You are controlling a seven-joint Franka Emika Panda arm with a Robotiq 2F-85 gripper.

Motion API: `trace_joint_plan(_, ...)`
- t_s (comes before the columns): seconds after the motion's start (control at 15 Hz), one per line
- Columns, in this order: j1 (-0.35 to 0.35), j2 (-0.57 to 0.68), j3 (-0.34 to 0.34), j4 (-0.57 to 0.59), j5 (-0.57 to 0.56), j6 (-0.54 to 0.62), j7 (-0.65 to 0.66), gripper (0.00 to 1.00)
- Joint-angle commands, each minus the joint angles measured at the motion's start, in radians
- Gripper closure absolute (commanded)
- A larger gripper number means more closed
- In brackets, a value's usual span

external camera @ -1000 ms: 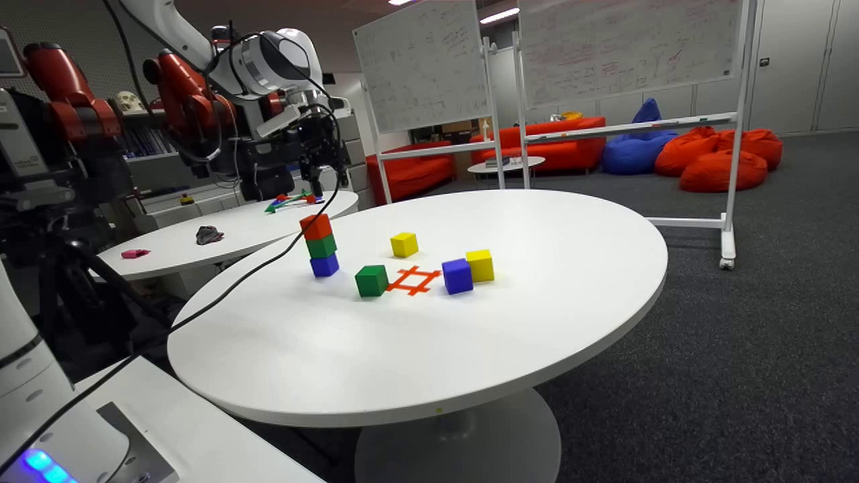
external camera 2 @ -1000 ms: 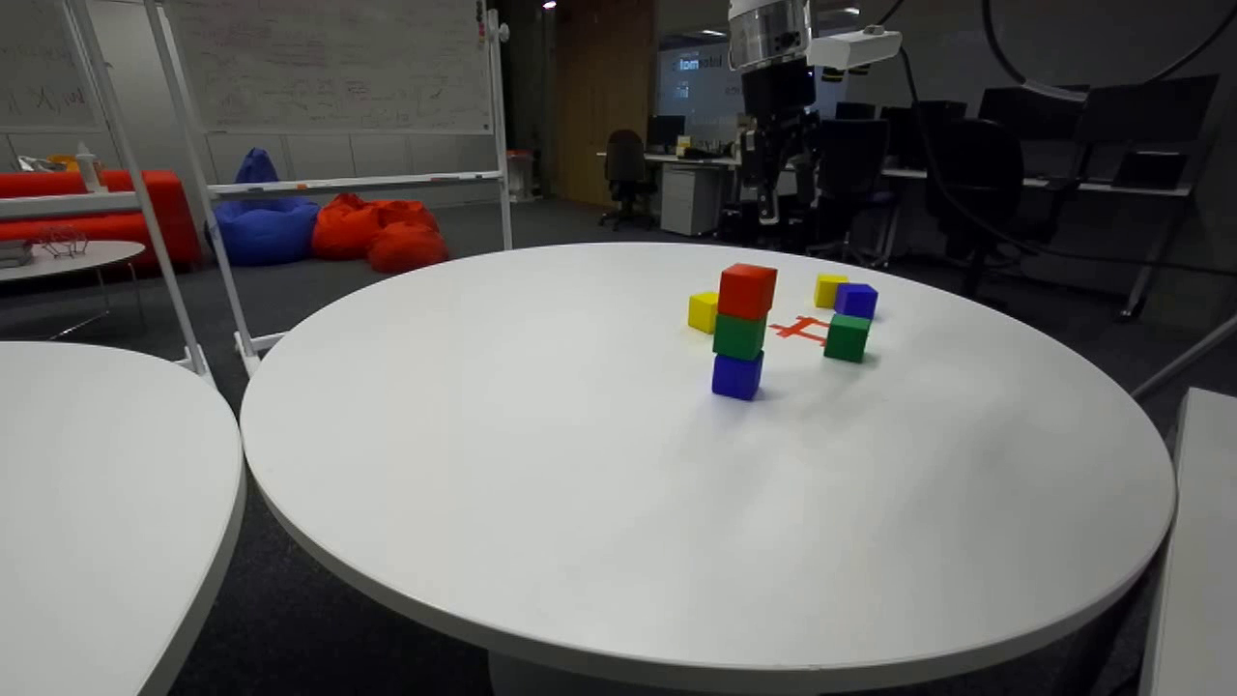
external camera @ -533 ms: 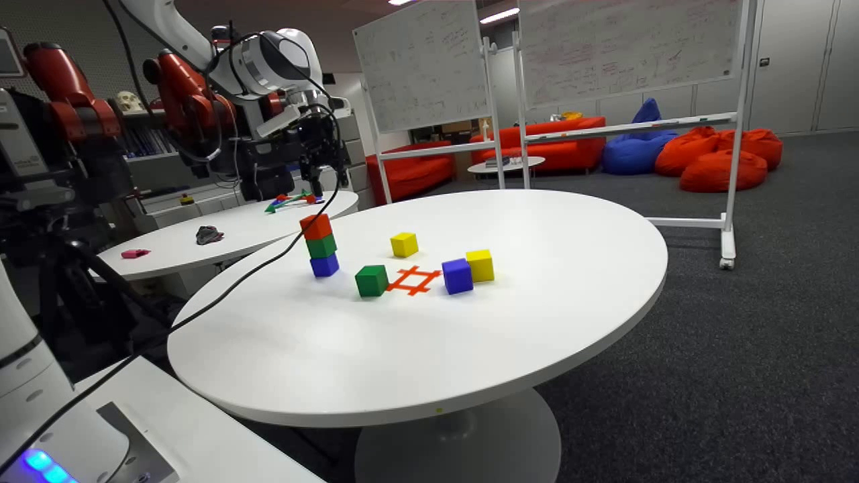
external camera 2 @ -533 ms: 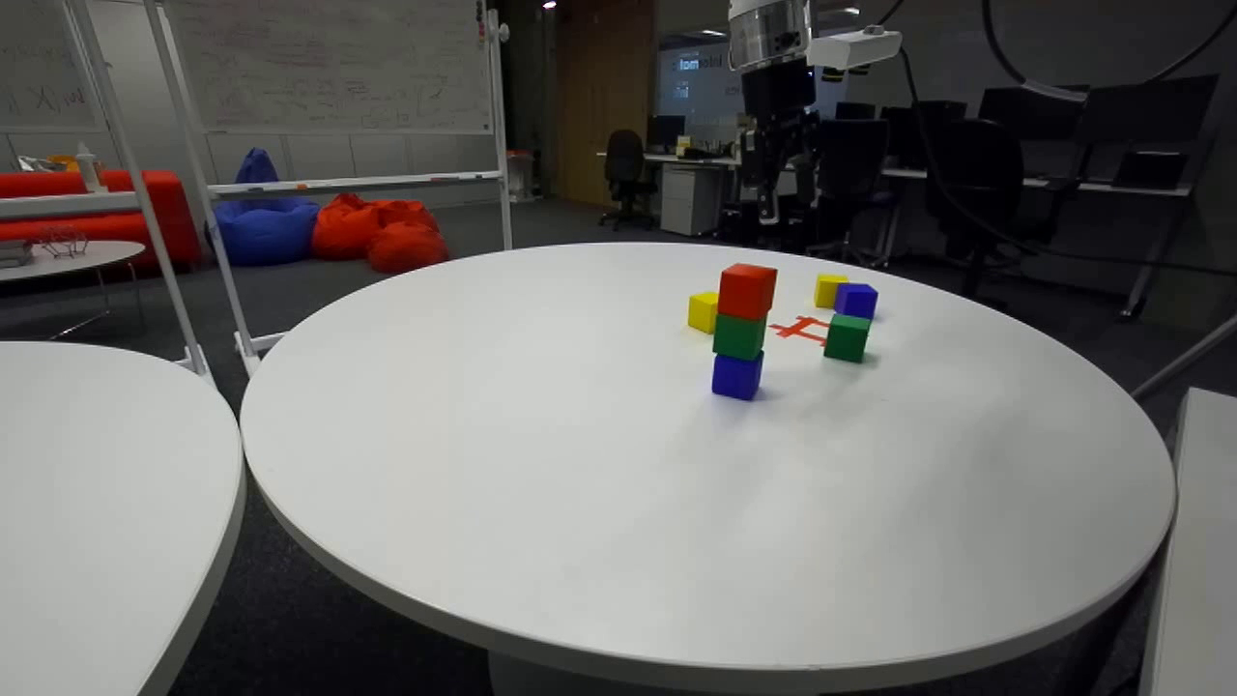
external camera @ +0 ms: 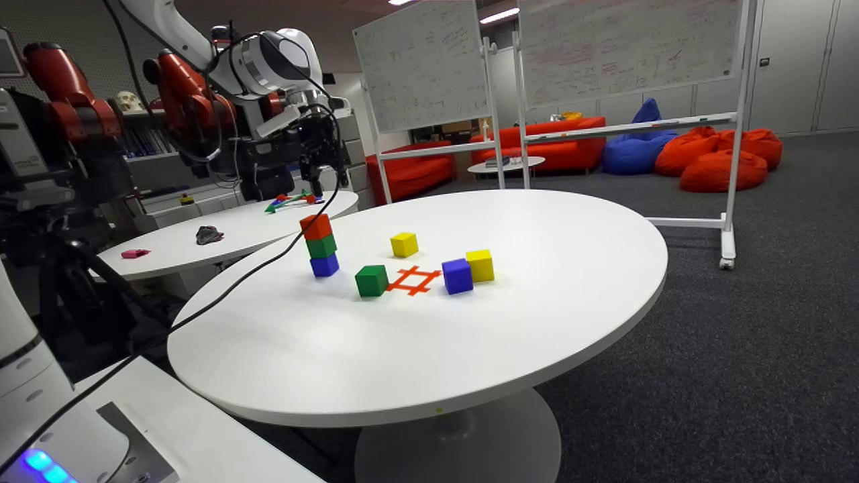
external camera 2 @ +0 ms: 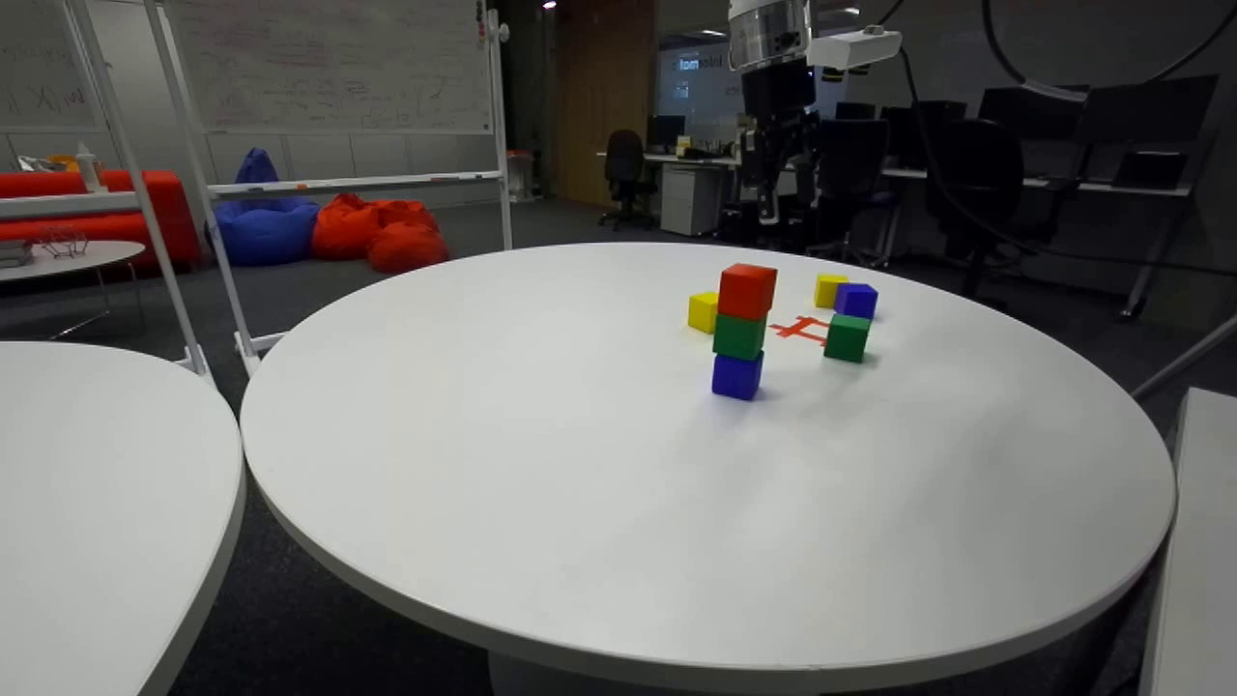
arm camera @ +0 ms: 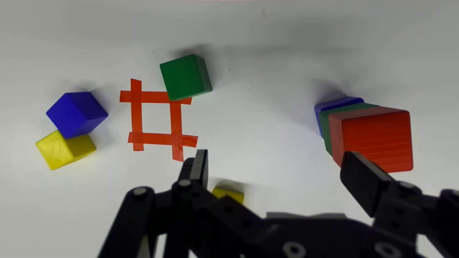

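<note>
Hovering seemed the step in hand: the wrist view showed the gripper (arm camera: 275,158) wide-jawed and empty, the stack (arm camera: 380,138) at three o'clock, the tape (arm camera: 157,138) at ten. In an exterior view, the loose green block (external camera: 370,282) sat at nine o'clock from the tape. In an exterior view, the loose blue block (external camera 2: 856,303) sat at twelve from the green. A grasp would have called for aligning, then lowering.

Two whiteboards (external camera: 631,47) — both covered in faint scribbles — stand on dark grey carpet (external camera: 758,322) behind the round white counter (external camera: 537,349). Beyond them are a red sofa (external camera: 570,157), a blue beanbag (external camera: 634,155) and red beanbags (external camera: 725,171) (slumped together). A ceiling light (external camera: 500,15) glows overhead. In an exterior view, a black office chair (external camera 2: 626,159) stands near a brown wall (external camera 2: 604,87).
</note>
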Motion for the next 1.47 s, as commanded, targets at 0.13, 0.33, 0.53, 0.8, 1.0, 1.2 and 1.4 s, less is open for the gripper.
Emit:
trace_joint_plan(0.13, 0.0, 0.0, 0.001, 0.002, 0.0, -0.002, 0.0, 0.0)
trace_joint_plan(0.33, -0.001, 0.002, -0.001, 0.0, 0.0, 0.004, 0.006, 0.0)
trace_joint_plan(0.53, -0.002, 0.004, -0.001, -0.001, 0.001, 0.005, 0.005, 0.0)
trace_joint_plan(0.8, 0.0, 0.009, 0.0, 0.004, 0.0, -0.002, 0.002, 0.0)
trace_joint_plan(1.0, 0.001, 0.009, 0.001, 0.004, 0.0, -0.002, 0.002, 0.0)
trace_joint_plan(1.2, 0.001, 0.009, 0.001, 0.004, 0.0, -0.002, 0.002, 0.0)
trace_joint_plan(1.4, 0.008, 0.019, 0.005, 0.011, -0.008, -0.014, -0.002, 0.0)
